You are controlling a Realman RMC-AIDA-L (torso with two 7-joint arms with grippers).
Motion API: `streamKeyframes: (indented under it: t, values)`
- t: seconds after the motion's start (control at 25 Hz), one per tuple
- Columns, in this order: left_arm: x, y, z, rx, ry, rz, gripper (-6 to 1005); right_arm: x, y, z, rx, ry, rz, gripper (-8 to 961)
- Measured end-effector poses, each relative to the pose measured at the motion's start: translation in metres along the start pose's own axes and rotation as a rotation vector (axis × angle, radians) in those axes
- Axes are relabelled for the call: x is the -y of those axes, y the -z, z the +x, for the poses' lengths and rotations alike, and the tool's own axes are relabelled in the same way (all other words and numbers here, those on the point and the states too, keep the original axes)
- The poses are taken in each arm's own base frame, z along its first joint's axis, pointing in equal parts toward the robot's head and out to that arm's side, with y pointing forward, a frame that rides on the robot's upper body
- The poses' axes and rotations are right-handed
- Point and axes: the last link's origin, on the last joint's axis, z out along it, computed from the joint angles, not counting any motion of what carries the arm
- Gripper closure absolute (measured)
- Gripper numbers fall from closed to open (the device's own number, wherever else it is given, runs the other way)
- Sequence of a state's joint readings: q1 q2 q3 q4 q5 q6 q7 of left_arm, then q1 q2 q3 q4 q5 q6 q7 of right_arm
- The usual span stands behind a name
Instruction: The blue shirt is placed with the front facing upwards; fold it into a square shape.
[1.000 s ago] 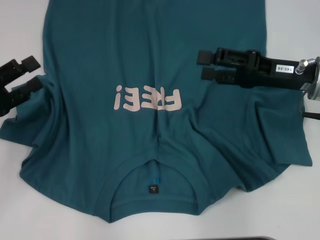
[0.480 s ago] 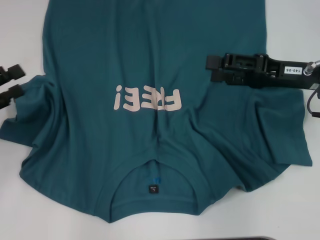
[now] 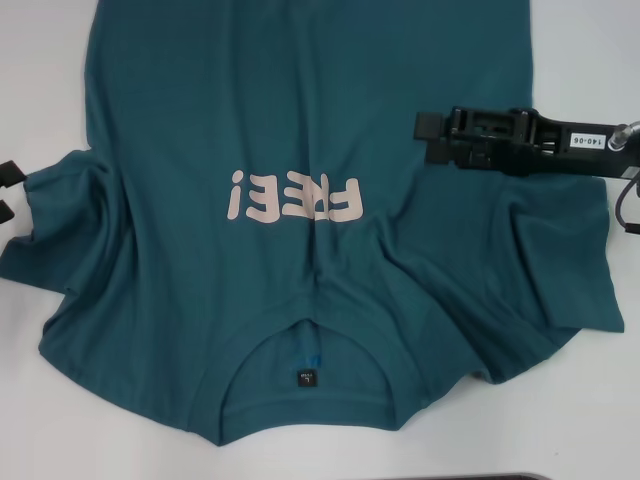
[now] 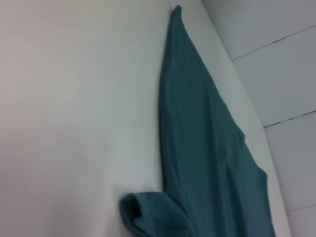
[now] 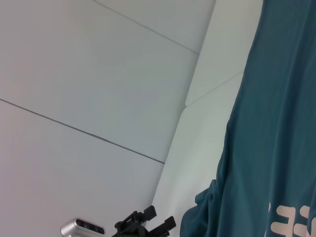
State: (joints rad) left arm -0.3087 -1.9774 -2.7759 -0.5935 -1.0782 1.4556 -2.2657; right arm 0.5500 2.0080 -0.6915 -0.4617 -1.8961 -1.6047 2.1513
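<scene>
**Left arm backing off, right holding over the shirt**

Left gripper [image 3: 6, 190] has pulled out to the far-left edge of the head view over the last second — only two black fingertips show, with a gap between them, so I read it as open and empty. Right gripper [image 3: 432, 138] slid slightly right, then stopped; it hovers over the shirt's right side, level with the lettering. Its two fingers stand a little apart with no cloth between them — open, holding nothing.

Shirt [image 3: 300, 120] lies front up on the table [image 3: 40, 60], collar nearest me, hem far. Both sleeves are bunched and creased and the body is unfolded, so I judge no fold is made yet; this looks like a reset between grasps.

Count: one shirt, two sleeves, two grippers, one "FREE!" print [image 3: 292, 196], one neck label [image 3: 306, 378].
</scene>
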Motion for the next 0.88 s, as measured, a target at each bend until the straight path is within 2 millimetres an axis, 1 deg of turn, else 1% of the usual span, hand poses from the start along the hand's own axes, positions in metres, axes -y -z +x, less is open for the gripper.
streamKeyframes:
  t: [0.32,0.88]
  values:
    - [0.006,-0.006,-0.004,-0.003,0.005,0.042,258,0.001,0.003,0.001,0.014,-0.008,0.0,74]
    - [0.004,-0.021,-0.008,0.033,-0.007,0.061,283,0.003,0.009,0.002,0.042,-0.022,-0.004,75]
